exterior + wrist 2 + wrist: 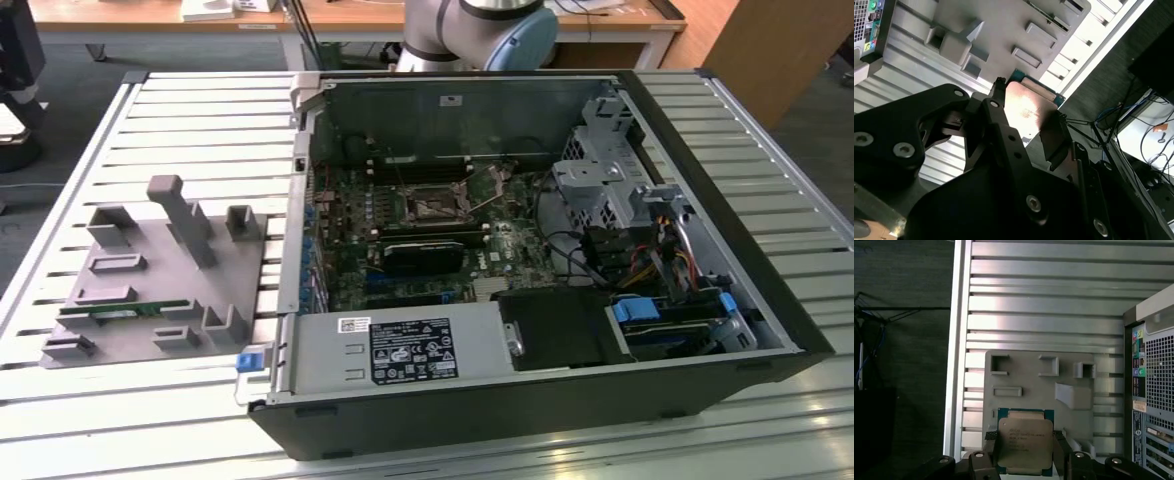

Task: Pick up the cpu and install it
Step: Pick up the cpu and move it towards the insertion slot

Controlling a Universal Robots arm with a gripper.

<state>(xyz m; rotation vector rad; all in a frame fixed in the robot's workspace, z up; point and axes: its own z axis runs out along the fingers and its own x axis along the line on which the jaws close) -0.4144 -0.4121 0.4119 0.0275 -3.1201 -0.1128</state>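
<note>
Item: cpu [1024, 442], a flat square chip, silver lid facing the camera and thin green rim showing around it in both wrist views. It is sitting between the fingers [1061, 450] of the gripper [1025, 440], which is closing narrowly on two opposite edges of the chip. Judging by how large the chip looms, it is hanging above the grey tray [1029, 382] rather than lying in it. Handling, as a judgement: it is looking light, stiff and thin. The polished lid is offering a slippery face, and the hidden underside is likely delicate, so the edge hold on the rim is looking like the right place, with modest squeeze and no tilt. In the exterior view the tray [147, 285] is lying at nine o'clock from the open case [561, 400], both resting on the slatted table [200, 130], with a green memory stick [127, 312] lying in one tray slot. The socket [430, 205] is sitting inside the case, toward eleven o'clock from its middle. The arm [481, 30] is rising at twelve o'clock behind the case.
</note>
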